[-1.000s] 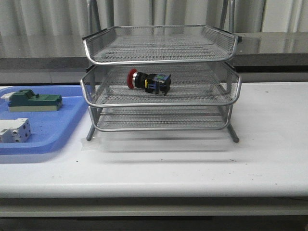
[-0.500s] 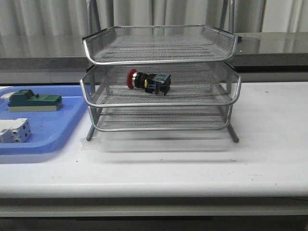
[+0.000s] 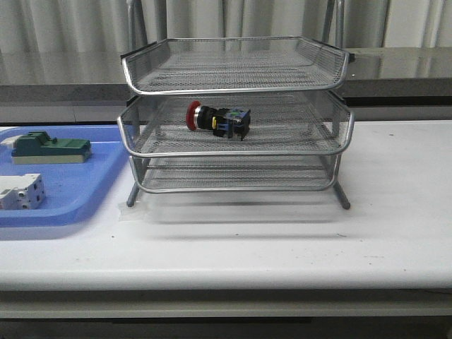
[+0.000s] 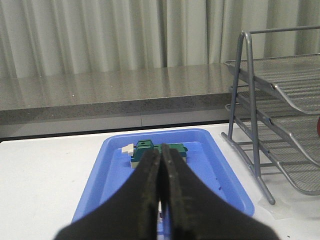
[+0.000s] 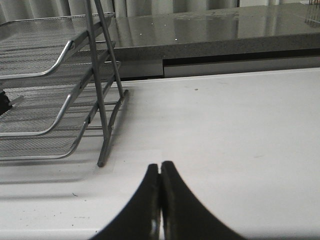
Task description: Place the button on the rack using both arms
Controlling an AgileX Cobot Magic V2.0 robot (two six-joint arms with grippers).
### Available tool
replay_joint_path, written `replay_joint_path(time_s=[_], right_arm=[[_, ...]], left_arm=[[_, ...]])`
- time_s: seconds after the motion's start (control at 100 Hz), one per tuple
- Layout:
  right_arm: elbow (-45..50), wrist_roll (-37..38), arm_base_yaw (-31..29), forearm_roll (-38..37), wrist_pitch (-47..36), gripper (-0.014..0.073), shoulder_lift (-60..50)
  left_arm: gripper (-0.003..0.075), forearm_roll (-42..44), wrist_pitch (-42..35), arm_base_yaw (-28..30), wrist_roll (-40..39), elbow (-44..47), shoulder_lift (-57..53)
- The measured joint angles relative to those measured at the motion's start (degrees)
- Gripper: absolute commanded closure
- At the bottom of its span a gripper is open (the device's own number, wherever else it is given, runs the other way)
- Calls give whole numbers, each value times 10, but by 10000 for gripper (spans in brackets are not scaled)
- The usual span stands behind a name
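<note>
The button (image 3: 218,119), with red head, black body and blue-and-yellow rear block, lies on its side on the middle tier of the silver wire rack (image 3: 233,70). Neither arm shows in the front view. My left gripper (image 4: 160,156) is shut and empty above the blue tray (image 4: 110,165), well left of the rack (image 4: 280,85). My right gripper (image 5: 160,167) is shut and empty over the white table, to the right of the rack (image 5: 55,65). A sliver of the button's red head shows at the left wrist view's edge (image 4: 318,126).
The blue tray (image 3: 70,198) at the left holds a green block (image 3: 49,148) and a white block (image 3: 20,192). The green block also shows in the left wrist view (image 4: 146,150). A grey counter and curtains stand behind the white table (image 3: 395,212).
</note>
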Motion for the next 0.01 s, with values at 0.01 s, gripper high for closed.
replay_joint_path(time_s=[0.01], right_arm=[[0, 0, 0, 0, 0, 653, 0]], left_arm=[[740, 0, 0, 0, 0, 0, 0]])
